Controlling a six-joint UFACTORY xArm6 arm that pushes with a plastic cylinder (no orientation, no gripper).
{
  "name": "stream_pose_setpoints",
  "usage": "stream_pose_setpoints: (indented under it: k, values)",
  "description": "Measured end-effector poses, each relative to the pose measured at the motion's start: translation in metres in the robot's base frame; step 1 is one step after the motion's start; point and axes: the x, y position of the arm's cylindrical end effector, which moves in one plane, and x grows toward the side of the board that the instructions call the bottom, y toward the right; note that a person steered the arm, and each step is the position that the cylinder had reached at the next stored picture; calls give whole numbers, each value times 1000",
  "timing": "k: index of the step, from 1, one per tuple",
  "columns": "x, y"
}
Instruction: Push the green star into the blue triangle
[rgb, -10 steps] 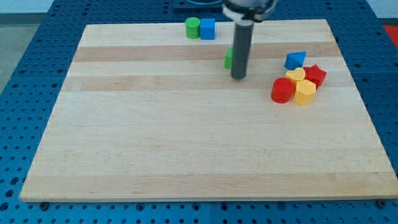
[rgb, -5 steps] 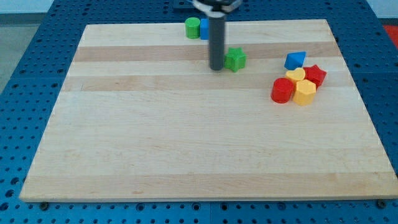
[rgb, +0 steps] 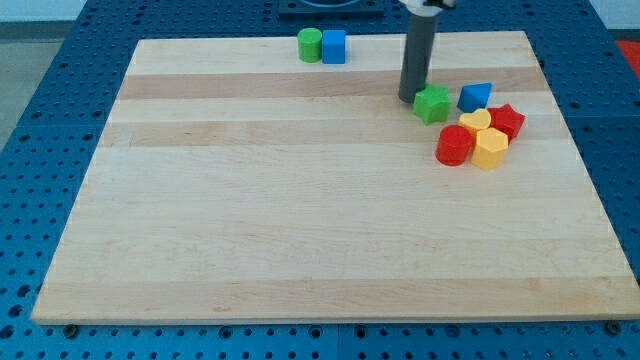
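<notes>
Bench (rgb: 300, 220) first: a broad board of pale wood in lengthwise strips, smooth and flat, resting on a blue perforated plate (rgb: 40, 150). I judge the smooth grain lets small blocks slide easily, with little to stop them turning.

Next in size comes my rod, dark, straight and rigid, standing upright with my tip (rgb: 410, 98) on the board, touching or just beside the upper-left edge of the green star (rgb: 432, 104). I have no fingers at all, so nothing is spread, pressed together or pinching; contact is a bare push from the side.

Then the blocks. The green star lies toward the view's upper right, close to the blue triangle (rgb: 475, 96) on its right, with a narrow gap between them as far as I can tell. It looks like a small, stiff, light piece of plastic or painted wood with a matte face. Its points make it prone to spin, I judge, so the push should land on its left side, in line with its middle and the triangle.

Below the triangle sit a red star (rgb: 508, 121), two yellow blocks (rgb: 490, 148) (rgb: 475, 122) and a red cylinder (rgb: 453, 146), bunched together. At the view's top, a green cylinder (rgb: 310, 45) touches a blue cube (rgb: 334, 46).
</notes>
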Motion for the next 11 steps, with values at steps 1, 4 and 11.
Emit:
stream_pose_setpoints:
  k: [1, 4, 11]
  values:
    - [2, 10]
    - [27, -41]
    - [-121, 41]
